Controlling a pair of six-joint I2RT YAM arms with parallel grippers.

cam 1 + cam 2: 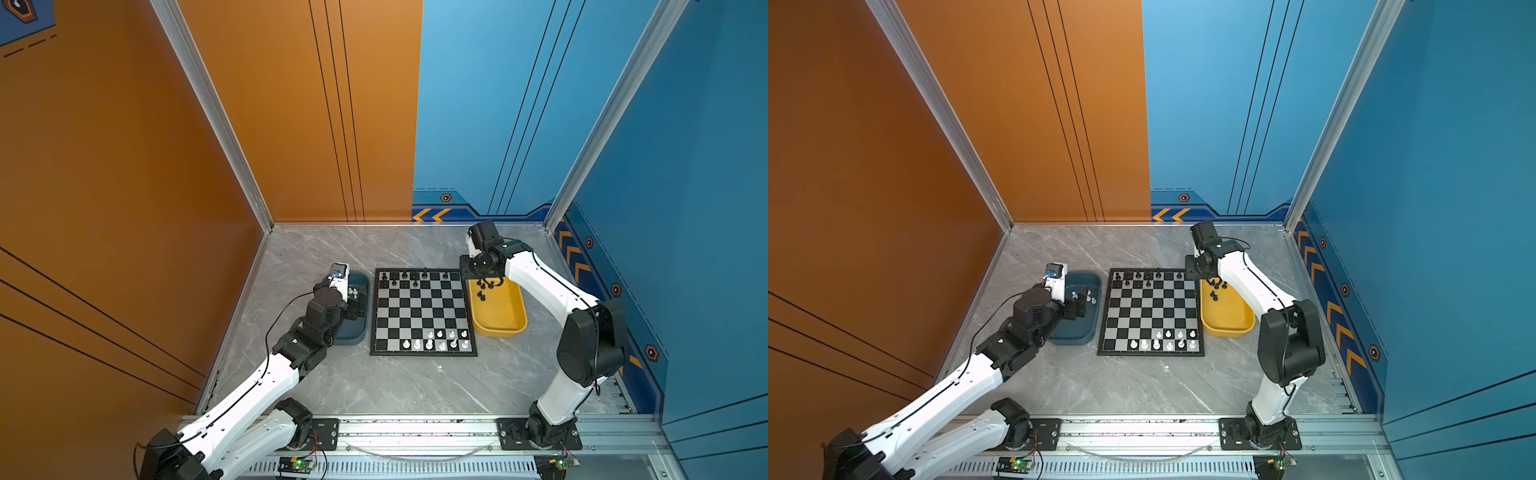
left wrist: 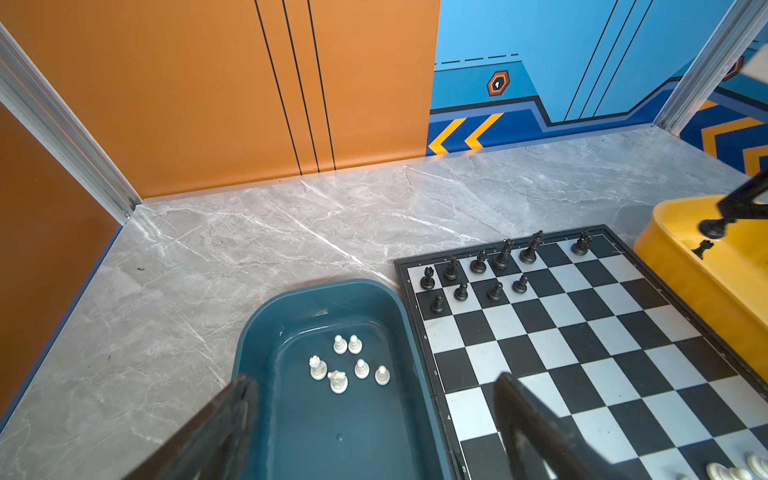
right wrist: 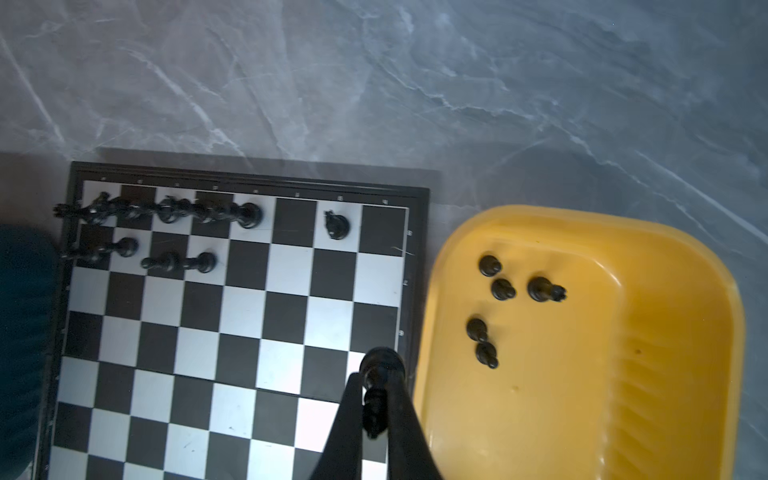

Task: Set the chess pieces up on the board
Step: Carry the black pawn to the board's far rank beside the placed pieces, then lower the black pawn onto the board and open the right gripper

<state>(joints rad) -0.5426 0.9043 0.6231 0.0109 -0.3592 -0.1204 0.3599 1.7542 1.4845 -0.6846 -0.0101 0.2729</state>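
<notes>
board point(image 1: 423, 309): ten black chess pieces point(image 2: 503, 255) at 12 o'clock, ten white pieces point(image 1: 429, 344) at 6 o'clock; eleven in teal tray point(image 2: 345, 449), yellow tray point(image 3: 582, 374). left fingers point(image 2: 216, 424) wide; right fingers point(image 3: 347, 415) hold black piece point(image 3: 380, 368).

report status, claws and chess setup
Left claw open over teal tray, six white pieces inside. Right claw shut on black piece above board edge. Nothing blocking.

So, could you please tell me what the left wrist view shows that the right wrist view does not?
Only left wrist: six white pieces in the dark teal tray. Only right wrist: all five loose black pieces on the yellow tray floor. Both: the board with its black chessmen, and the black piece held in the right fingers.
</notes>
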